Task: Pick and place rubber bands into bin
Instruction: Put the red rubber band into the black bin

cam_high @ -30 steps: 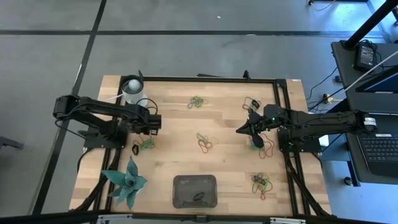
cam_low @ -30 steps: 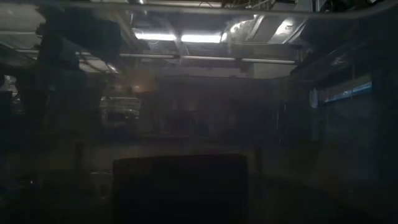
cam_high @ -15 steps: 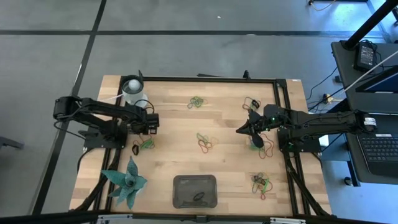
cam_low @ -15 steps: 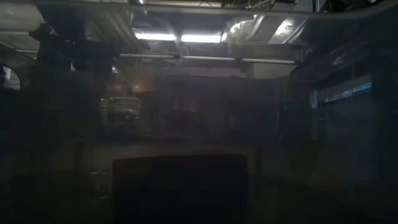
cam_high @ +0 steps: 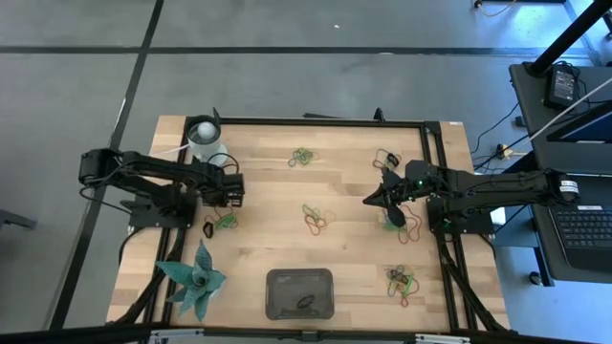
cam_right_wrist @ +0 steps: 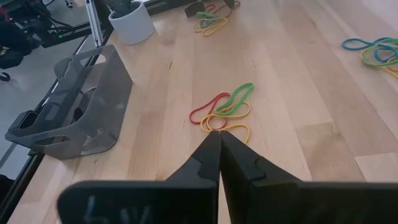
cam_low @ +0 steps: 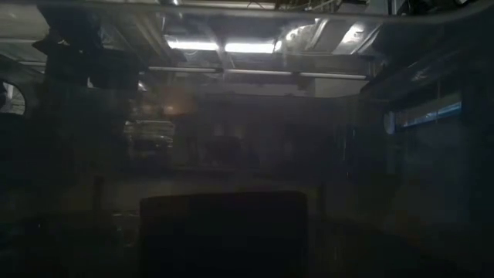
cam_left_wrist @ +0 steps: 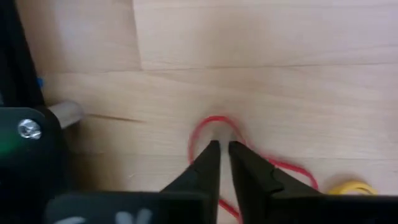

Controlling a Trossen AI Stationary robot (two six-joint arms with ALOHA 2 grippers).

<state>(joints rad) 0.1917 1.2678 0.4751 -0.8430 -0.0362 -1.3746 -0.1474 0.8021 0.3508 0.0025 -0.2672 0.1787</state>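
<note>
My left gripper (cam_high: 232, 187) points straight down at the table's left side. In the left wrist view its fingers (cam_left_wrist: 221, 146) are all but shut at a red rubber band (cam_left_wrist: 214, 119) lying on the wood. A yellow band (cam_left_wrist: 354, 186) lies beside it. More rubber bands (cam_high: 224, 222) lie just nearer on the table. My right gripper (cam_high: 367, 202) hangs shut and holds nothing, pointing at a red, green and yellow clump (cam_right_wrist: 225, 109) in the table's middle (cam_high: 314, 220). The bin (cam_high: 299, 293) stands at the near edge with a band inside. My left gripper comes at the red rubber band from above, its fingertips set down within the band's curved end (cam_left_wrist: 205, 124). A red strand (cam_left_wrist: 229, 208) shows in the narrow gap between the fingers. The band lies flat and slack on the table.
A white cup (cam_high: 203, 141) stands at the far left and a teal spiky plant figure (cam_high: 196, 282) at the near left. Other band clumps lie at the far middle (cam_high: 303, 157), far right (cam_high: 387, 158), right (cam_high: 411, 229) and near right (cam_high: 400, 280).
My left gripper has gone down toward the table, still pointing down. My right arm has kept still.
</note>
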